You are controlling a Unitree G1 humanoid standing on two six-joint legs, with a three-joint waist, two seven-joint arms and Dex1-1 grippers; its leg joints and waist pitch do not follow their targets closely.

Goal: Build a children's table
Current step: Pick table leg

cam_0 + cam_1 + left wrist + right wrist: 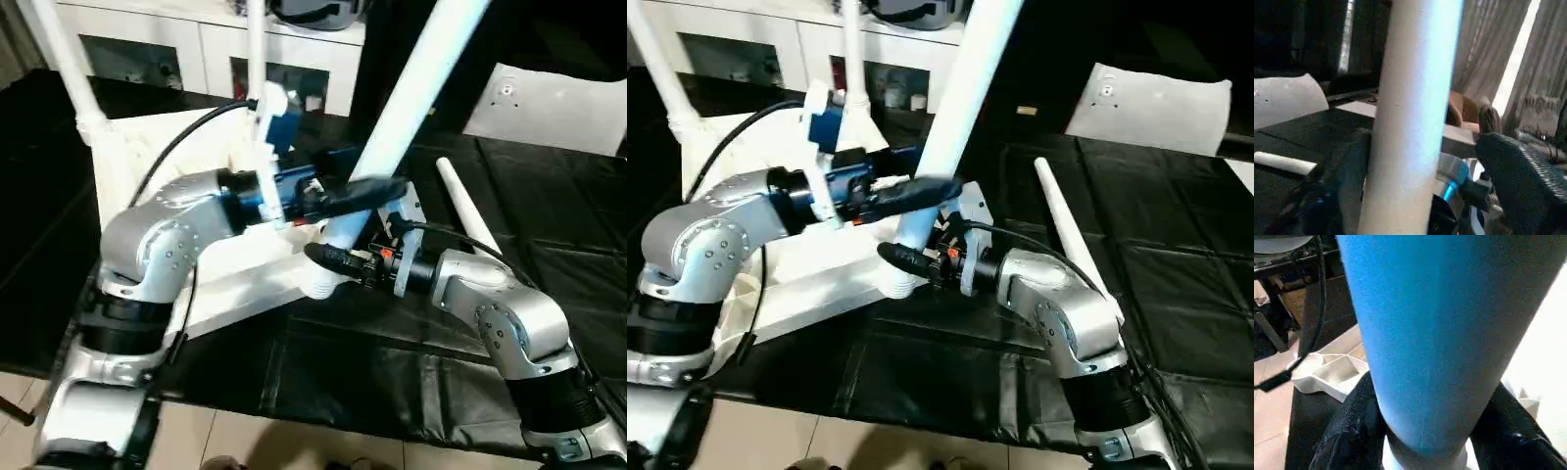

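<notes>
The table top [235, 264] lies upside down on the black mat [549, 206], and two legs already stand in its far corner sockets, one [61, 59] at the far left and one [257, 49] beside it. A third leg [411, 98] leans in the near corner socket [318, 284], just between the two pincers. The left pincer [367, 193] reaches across the leg a little above its foot; in the left wrist view one finger [1520, 171] stands clear of the leg and a gap shows beside it, so this pincer looks open around the leg and not pressing it. The right pincer [333, 259] is lower, at the foot of the leg, and in the right wrist view its two black fingers [1352, 431] sit tight on both sides of the leg, so it has a hold on it. The fourth leg [475, 215] lies on the mat beyond the right pincer, apart from the top. The step in hand seems to be seating this third leg. It leans away from the robot's left, so I think the foot is not fully in yet. To do it well, the lower pincer should keep the foot centred on the socket while the upper one brings the leg upright, and only then push or turn it down. Forcing it while tilted could jam it or shift the top.
</notes>
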